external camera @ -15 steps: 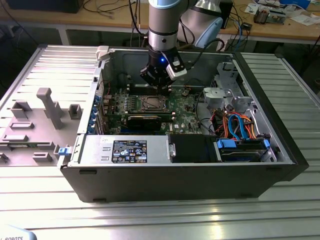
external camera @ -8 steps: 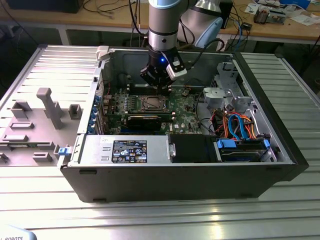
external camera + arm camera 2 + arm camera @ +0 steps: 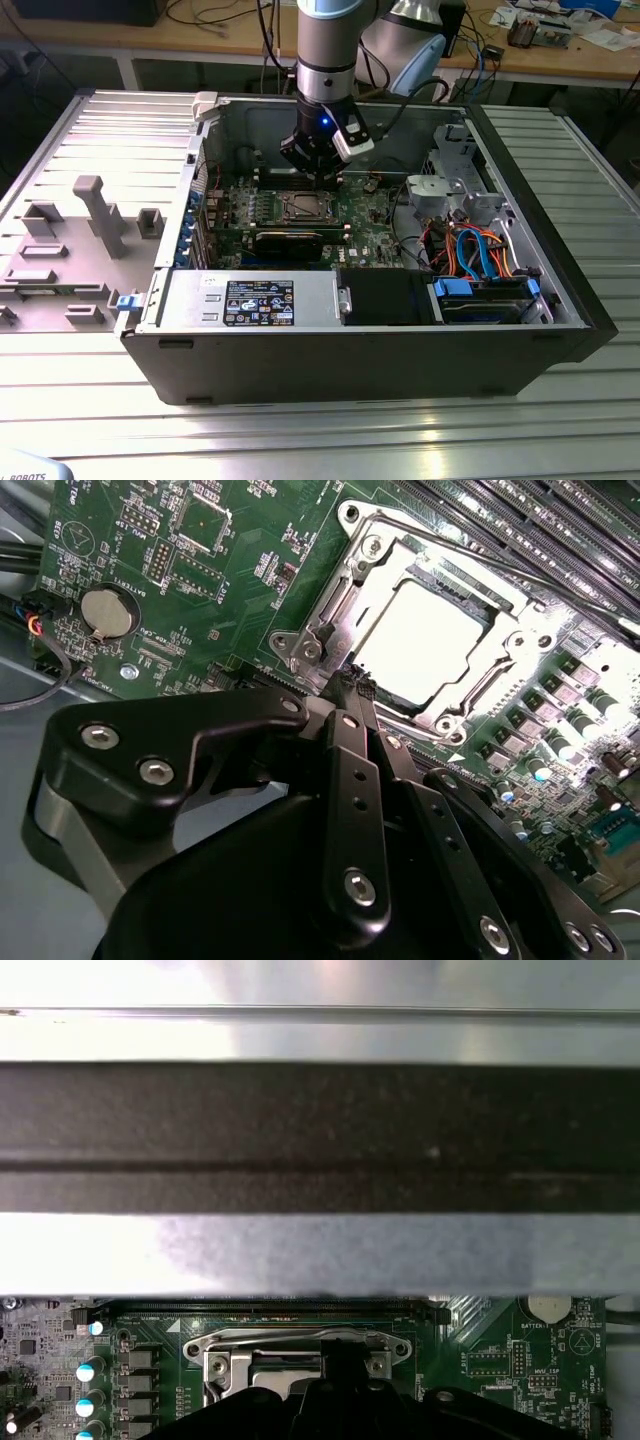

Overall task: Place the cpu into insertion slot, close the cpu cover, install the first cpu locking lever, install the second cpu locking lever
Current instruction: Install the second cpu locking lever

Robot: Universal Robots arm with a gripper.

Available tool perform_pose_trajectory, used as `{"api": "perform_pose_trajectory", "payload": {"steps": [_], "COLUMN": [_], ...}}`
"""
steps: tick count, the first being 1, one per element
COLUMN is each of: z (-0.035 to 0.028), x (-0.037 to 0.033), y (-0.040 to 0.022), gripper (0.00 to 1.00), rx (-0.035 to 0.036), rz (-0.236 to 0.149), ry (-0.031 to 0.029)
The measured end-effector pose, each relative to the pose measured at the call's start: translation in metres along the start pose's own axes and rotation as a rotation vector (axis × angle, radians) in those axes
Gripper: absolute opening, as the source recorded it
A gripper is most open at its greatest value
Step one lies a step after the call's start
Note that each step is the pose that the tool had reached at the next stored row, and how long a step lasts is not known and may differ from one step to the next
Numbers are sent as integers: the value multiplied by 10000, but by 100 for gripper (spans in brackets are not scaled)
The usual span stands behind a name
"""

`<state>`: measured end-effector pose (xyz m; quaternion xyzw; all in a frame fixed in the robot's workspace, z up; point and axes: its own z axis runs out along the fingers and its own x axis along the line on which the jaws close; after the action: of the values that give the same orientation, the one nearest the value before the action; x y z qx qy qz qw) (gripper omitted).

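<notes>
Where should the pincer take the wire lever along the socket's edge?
Likely from above, straddling it crosswise: the lever is a thin wire lying low along the cpu cover, leaving only its two long sides to pinch.

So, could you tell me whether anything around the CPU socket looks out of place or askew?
Nothing stands out. In the second wrist view the cpu sits flat and square in the insertion slot, with the cpu cover lying level over its edges. The gripper, jaws together, hangs just beside the socket.
</notes>
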<state>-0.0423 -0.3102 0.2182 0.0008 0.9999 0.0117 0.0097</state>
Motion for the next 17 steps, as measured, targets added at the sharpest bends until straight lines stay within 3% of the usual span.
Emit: {"api": "perform_pose_trajectory", "payload": {"steps": [17], "z": [-37], "x": [-1], "y": [-11], "gripper": [11], "rx": [0], "rz": [0], "ry": [0]}}
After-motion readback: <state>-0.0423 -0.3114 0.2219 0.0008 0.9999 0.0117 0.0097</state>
